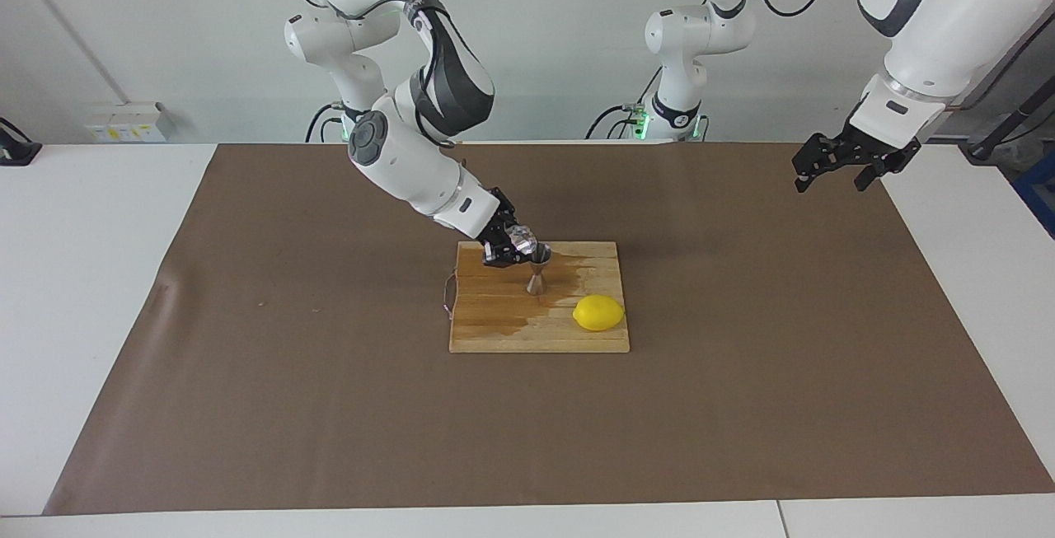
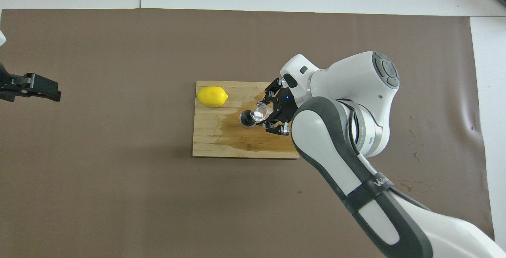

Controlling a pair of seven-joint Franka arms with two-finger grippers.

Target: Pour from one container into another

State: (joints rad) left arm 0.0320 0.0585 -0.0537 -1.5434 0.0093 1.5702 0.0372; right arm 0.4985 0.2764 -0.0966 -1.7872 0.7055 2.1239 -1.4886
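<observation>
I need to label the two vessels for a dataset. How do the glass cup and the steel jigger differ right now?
The glass cup is clear and faceted; the jigger is shiny steel, hourglass-shaped. The cup is held tilted in the shut right gripper, its mouth at the jigger's rim; the jigger stands upright on the wet cutting board. The cup looks squatter, the jigger taller and narrow-waisted. Both are small, smaller than the lemon.

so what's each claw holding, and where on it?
Right claw grips the glass cup by its sides, tilted over the jigger. Left claw: open, empty.
</observation>
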